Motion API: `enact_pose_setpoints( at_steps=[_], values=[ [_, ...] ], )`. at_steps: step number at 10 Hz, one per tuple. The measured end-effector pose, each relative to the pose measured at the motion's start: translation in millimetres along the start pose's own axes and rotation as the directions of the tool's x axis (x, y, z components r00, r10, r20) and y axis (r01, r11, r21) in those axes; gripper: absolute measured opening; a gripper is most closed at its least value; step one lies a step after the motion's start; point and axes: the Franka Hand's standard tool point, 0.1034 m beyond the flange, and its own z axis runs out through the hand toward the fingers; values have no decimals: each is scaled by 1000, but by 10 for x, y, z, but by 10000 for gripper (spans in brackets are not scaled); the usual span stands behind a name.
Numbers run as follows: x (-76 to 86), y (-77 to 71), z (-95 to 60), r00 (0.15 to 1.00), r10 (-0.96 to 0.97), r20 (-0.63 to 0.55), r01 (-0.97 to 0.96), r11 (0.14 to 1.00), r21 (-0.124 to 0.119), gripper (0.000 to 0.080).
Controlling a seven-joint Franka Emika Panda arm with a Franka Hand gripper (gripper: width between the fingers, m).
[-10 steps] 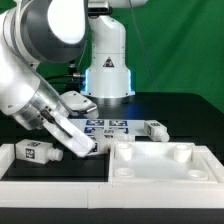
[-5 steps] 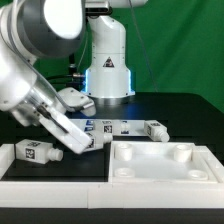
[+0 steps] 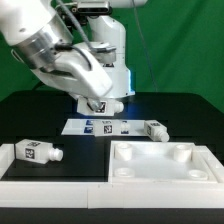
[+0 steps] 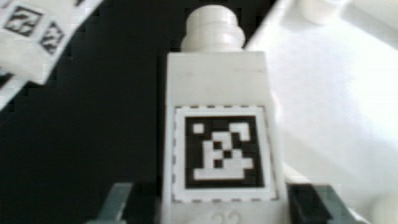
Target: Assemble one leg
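Observation:
My gripper [image 3: 97,104] hangs in the air above the marker board [image 3: 105,127], shut on a white leg [image 3: 98,107]. In the wrist view that leg [image 4: 217,110] fills the frame between my fingers [image 4: 121,203], tag facing the camera and round peg end pointing away from the gripper [image 4: 221,202]. A second leg [image 3: 35,152] lies on its side at the exterior view's left. A third leg [image 3: 156,129] lies past the marker board on the right. The large white tabletop [image 3: 160,177] with rimmed corner holes sits at the front right, part of it also in the wrist view [image 4: 347,70].
A white ledge [image 3: 55,170] runs along the front left under the second leg. The robot's base [image 3: 108,65] stands at the back centre. The marker board [image 4: 27,40] shows beside the held leg in the wrist view.
The arm has swung up and toward the exterior view's right, lifting the leg from the table at the front left to above the marker board. The other legs have not moved.

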Motion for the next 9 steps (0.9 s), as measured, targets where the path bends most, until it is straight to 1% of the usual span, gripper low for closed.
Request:
enact_pose_setpoints(
  at_steps=[1,2,3,4,5,6,7,8,9],
  values=[
    [27,9,12,1000,11,6,-11,1000,13,287],
    [66,-3,-13,1000,12,-22,-11,1000,22,287],
    [58,-39,-13,999,-7,-44,8,1000,11,287],
    [21,-194,-27,992,-58,-108,58,998,-9,287],
    [-89,-533,-139,972,-79,-220,86,996,23,287],
    [-290,-880,-226,935,-112,-337,129,991,28,287],
    [-482,-1174,-205,878,-170,-447,189,982,-2,287],
    [-579,-1302,-108,844,-199,-498,221,975,-15,287],
    [-553,-1320,-108,823,-184,-538,220,976,2,287]
  ],
)
